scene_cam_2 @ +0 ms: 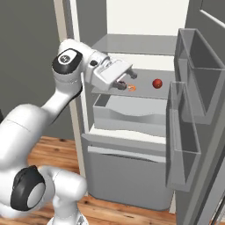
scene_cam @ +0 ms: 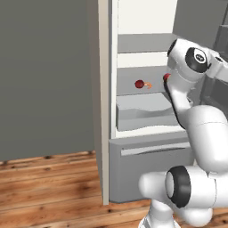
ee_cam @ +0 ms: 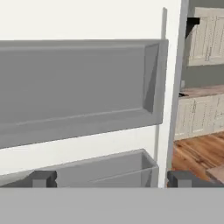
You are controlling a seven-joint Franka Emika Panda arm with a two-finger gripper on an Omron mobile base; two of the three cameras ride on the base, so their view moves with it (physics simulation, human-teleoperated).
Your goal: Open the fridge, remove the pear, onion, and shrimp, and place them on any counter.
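Observation:
The fridge (scene_cam: 105,111) stands open, its door (scene_cam_2: 195,114) swung out to the right. On the middle shelf lie the dark-red onion (scene_cam: 139,83) and, right beside it, the tiny orange shrimp (scene_cam: 148,85) (scene_cam_2: 132,87). A second red ball (scene_cam_2: 157,83) (scene_cam: 166,76) rests further right on that shelf; I cannot tell whether it is the pear. My gripper (scene_cam_2: 126,80) (ee_cam: 112,178) hovers open in front of the shelf, empty, and covers the onion in the right base view. A counter is in view in the hand view.
The hand view faces the grey door bins (ee_cam: 78,87), with white cabinets (ee_cam: 205,43) and wood floor (ee_cam: 197,153) beyond. A grey drawer (scene_cam_2: 132,112) sits under the shelf and the lower drawer front (scene_cam_2: 127,171) below. A grey wall (scene_cam: 44,75) stands to the fridge's left.

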